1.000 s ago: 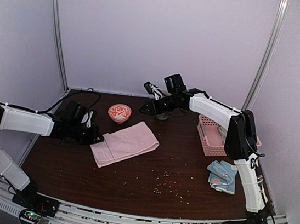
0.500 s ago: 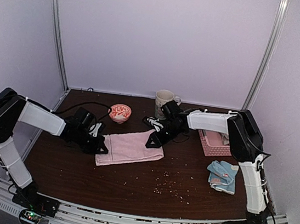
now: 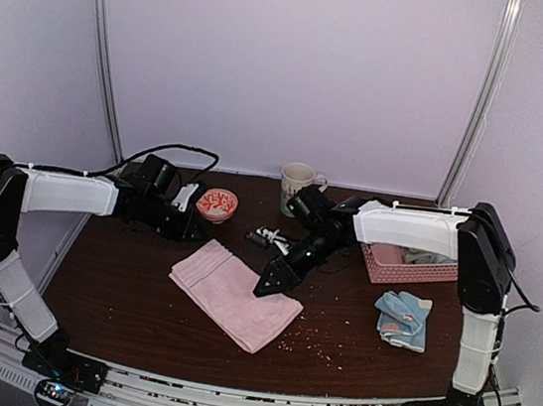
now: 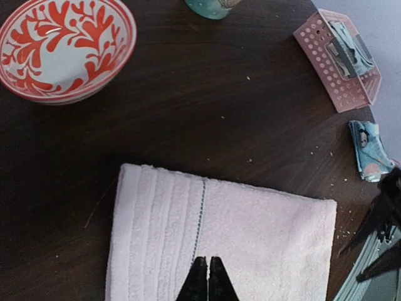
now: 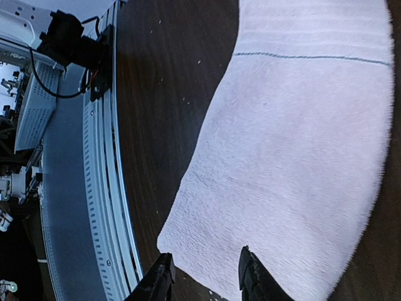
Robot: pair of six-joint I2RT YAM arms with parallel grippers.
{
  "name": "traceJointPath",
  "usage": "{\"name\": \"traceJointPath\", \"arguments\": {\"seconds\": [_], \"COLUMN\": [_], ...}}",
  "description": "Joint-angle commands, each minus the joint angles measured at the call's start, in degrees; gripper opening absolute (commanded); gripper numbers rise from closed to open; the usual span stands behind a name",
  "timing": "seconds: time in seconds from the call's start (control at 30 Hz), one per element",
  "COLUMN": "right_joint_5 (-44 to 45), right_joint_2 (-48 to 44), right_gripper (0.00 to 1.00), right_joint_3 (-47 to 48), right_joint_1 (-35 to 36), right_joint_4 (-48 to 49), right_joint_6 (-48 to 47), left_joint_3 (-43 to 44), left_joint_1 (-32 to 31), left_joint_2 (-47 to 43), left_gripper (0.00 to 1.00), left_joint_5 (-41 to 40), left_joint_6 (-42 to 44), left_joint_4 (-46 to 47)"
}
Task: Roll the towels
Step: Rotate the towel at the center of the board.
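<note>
Right gripper [image 3: 273,281], fingers spread at the right edge of the pale pink folded terry towel [image 3: 234,296], which you have swung diagonal at the middle of the dark table [image 3: 119,293]; left gripper [image 4: 207,266], pressed together, pulled back to the towel's upper-left end; rolling not started.

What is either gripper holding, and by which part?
Nothing, it seems. The left gripper is shut empty above the pink towel; the right gripper has its jaws apart over the towel's edge, not pinching it.
</note>
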Motion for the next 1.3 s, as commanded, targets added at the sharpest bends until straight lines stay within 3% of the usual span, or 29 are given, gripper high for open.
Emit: {"name": "traceJointPath", "arguments": {"seconds": [0.0, 0.17, 0.37, 0.67, 0.8, 0.93, 1.03, 1.07, 1.1, 1.17, 1.2, 1.27], "right_joint_5": [-2.69, 0.93, 3.19, 0.56, 1.43, 2.06, 3.07, 3.68, 4.36, 5.2, 4.68, 4.57], "right_joint_2": [-3.79, -8.07, -14.16, -18.67, -19.9, -22.01, -25.39, -27.11, -28.74, -31.07, -31.12, -29.99], "right_gripper": [0.36, 0.36, 0.35, 0.35, 0.35, 0.35, 0.36, 0.36, 0.38, 0.41, 0.43, 0.47], "right_joint_3": [0.78, -1.71, -2.6, -1.3, -3.06, -7.63, -12.33, -14.48, -16.65, -19.55, -19.94, -20.44], "right_joint_1": [-7.52, -11.86, -14.51, -20.23, -21.16, -21.21, -21.16, -21.12, -21.09, -20.91, -20.73, -19.15], "right_joint_4": [-1.86, -1.84, -5.88, -8.53, -7.85, -4.5, -0.89, 1.23, 3.3, 5.2, 4.06, 1.67], "right_joint_6": [-2.54, -5.01, -10.16, -13.86, -13.94, -12.85, -15.42, -16.23, -16.8, -19.59, -22.25, -26.43], "left_joint_3": [-4.15, -2.73, 3.02, 30.08, 36.09, 33.07, 21.37, 16.82, 11.73, 2.51, -1.27, -5.18], "left_joint_1": [-1.73, -4.0, -7.13, -14.65, -14.75, -14.8, -15.75, -16.38, -17.25, -18.86, -19.08, -19.34], "left_joint_2": [-0.59, 4.87, 14.11, 34.35, 33.75, 26.81, 16.63, 12.29, 6.71, -0.79, -3.71, -7.81], "left_gripper": [0.03, 0.02, 0.02, 0.06, 0.11, 0.18, 0.3, 0.38, 0.49, 0.9, 0.97, 0.96], "left_joint_5": [4.29, 0.06, -1.37, -2.21, -4.69, -6.72, -8.73, -11.29, -15.99, -23.27, -22.64, -19.25], "left_joint_6": [-1.94, -4.79, -2.44, 10.88, 13.84, 16.55, 19.94, 20.39, 20.08, 20.26, 20.86, 21.95], "left_joint_4": [1.96, 2.61, 4.49, 3.92, 1.04, -1.11, 4.23, 7.21, 10.25, 16.84, 19.14, 19.82]}}
